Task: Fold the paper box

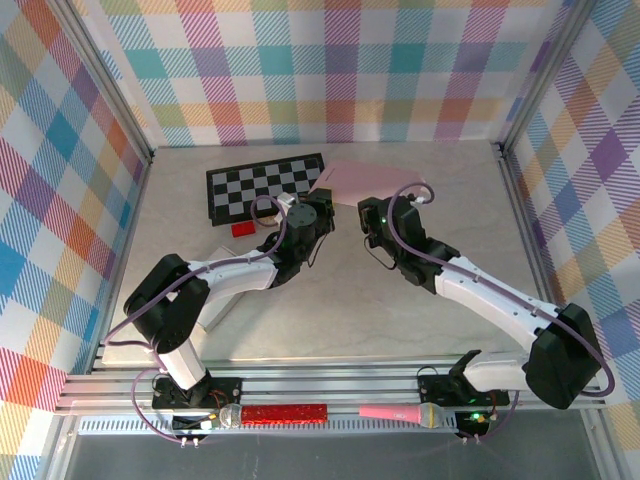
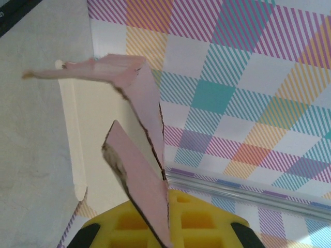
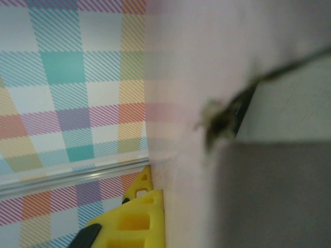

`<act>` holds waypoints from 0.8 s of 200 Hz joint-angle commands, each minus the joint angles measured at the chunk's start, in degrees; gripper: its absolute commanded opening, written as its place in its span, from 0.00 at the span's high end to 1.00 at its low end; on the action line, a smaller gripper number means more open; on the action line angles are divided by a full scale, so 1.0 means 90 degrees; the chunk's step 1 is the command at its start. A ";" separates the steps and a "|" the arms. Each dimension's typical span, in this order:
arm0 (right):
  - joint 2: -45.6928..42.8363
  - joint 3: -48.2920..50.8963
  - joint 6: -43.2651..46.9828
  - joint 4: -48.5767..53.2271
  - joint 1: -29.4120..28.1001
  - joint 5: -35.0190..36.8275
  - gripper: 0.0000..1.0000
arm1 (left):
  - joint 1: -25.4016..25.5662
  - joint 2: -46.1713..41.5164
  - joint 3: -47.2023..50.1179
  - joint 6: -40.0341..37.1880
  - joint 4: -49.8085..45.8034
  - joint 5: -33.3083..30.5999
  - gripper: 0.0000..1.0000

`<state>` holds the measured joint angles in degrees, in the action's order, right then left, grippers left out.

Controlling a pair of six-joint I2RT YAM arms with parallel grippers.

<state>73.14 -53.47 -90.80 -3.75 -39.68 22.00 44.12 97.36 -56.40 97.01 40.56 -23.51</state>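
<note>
The paper box (image 1: pixel 370 180) is a flat pink cardboard sheet, lifted off the table at the back centre between the two arms. My left gripper (image 1: pixel 318 207) is at its left edge and is shut on a pink flap (image 2: pixel 142 175), which runs down between the yellow fingers (image 2: pixel 199 219); the rest of the box (image 2: pixel 132 85) fans out above, cream on its inner side. My right gripper (image 1: pixel 376 215) is at the sheet's near right edge. There the pink paper (image 3: pixel 181 103) lies tight against one yellow finger (image 3: pixel 137 219) and hides the other.
A black-and-white checkerboard (image 1: pixel 262 186) lies at the back left, with a small red block (image 1: pixel 243 228) in front of it. A red microphone (image 1: pixel 285 412) and a pink one (image 1: pixel 400 412) rest on the front rail. Plaid walls enclose the table.
</note>
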 commanded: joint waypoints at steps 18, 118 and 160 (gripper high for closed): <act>0.0010 -0.0548 -0.0368 0.0629 0.0549 -0.0447 1.00 | 0.0006 -0.0452 -0.0283 -0.0269 0.0085 0.0869 0.54; -0.0324 -0.2510 -0.0115 0.4010 0.2652 -0.3467 1.00 | -0.1382 -0.2666 -0.0592 -0.7553 -0.5528 0.4262 0.29; 0.0027 -0.3438 0.0089 0.5314 0.3066 -0.4472 1.00 | -0.0909 -0.2426 -0.0702 -0.9799 -0.5476 0.4231 0.25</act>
<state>71.81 -79.00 -92.12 33.56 -12.91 -10.48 33.52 74.22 -61.87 27.75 -5.26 12.86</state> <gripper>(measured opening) 0.047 0.735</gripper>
